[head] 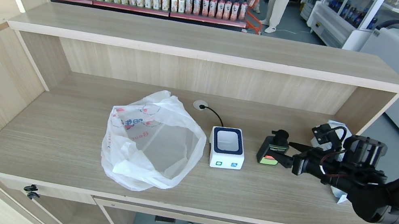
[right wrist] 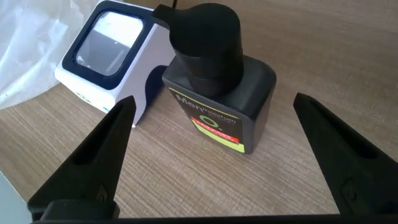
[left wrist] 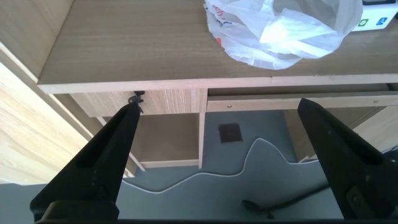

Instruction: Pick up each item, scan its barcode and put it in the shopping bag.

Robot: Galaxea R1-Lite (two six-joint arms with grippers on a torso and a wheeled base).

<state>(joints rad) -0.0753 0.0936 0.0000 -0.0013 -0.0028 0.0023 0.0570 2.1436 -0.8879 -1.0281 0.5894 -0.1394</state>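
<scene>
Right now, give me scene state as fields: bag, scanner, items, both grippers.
bag: shopping bag, mouth open, on the counter, nothing seen inside
scanner: scanner, just right of the bag, cable attached
item: black bottle, upright, right of the scanner, not bagged
other: white packet, partly hidden behind the right arm
right: right gripper open, at the bottle, not closed on it
left: left gripper open, empty, below the counter's front edge
</scene>
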